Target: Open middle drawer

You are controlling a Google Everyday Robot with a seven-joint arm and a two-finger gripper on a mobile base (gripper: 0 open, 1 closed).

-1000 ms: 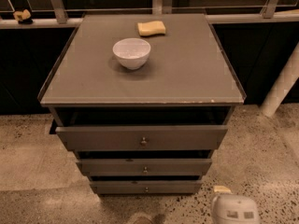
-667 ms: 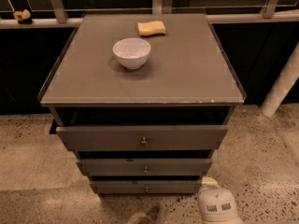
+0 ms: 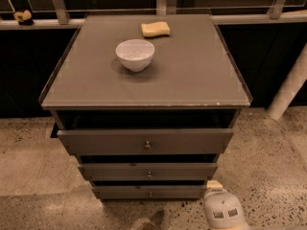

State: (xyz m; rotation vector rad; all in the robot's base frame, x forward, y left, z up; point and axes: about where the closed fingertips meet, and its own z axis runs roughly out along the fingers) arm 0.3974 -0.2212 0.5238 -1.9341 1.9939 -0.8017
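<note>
The grey cabinet (image 3: pixel 192 87) has three drawers. The middle drawer (image 3: pixel 182 171) is the slim second front with a small round knob (image 3: pixel 149 175), and it sits slightly proud of the lowest drawer (image 3: pixel 177 192). The taller top drawer (image 3: pixel 192 141) is pulled out a little. My gripper (image 3: pixel 146 222) shows at the bottom right, its fingers beside the lowest drawer's right end. A white part of my arm (image 3: pixel 223 211) is at the bottom right, near the cabinet's lower right corner.
A white bowl (image 3: pixel 135 54) and a yellow sponge (image 3: pixel 155 29) sit on the cabinet top. A white post (image 3: pixel 288 85) stands to the right. A railing with a ledge (image 3: pixel 29 24) runs behind. The floor is speckled stone (image 3: pixel 38 176).
The white part of my arm has moved left and up, closer to the cabinet's lower right corner. The gripper is still in view at the bottom right. The drawers have not moved.
</note>
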